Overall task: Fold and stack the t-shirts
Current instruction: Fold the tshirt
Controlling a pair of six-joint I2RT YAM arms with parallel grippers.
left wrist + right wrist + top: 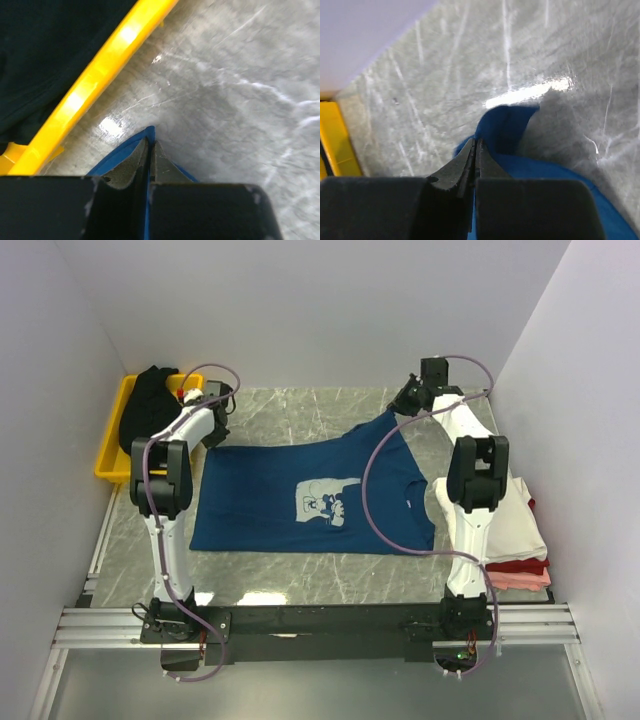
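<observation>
Marble table point(300, 410) carries the dark blue t-shirt point(260, 490) spread flat, long axis left to right.
Its far corners are pinched, one by the left fingers point(125, 170), one by the right fingers point(452, 167); its body lies nearward from both.

soft, matt dark blue cloth t-shirt point(250, 502) on a glossy, veined grey stone-look table point(300, 410); smooth, shiny rectangular yellow plastic tray point(109, 468).

The top camera looks down from above and behind the arms point(165, 490), far enough to take in the whole table point(300, 410). Each wrist camera rides low, facing forward and down, very near the table. All three views share the shirt point(260, 500) (and, at an edge, the yellow bin point(108, 465)).
</observation>
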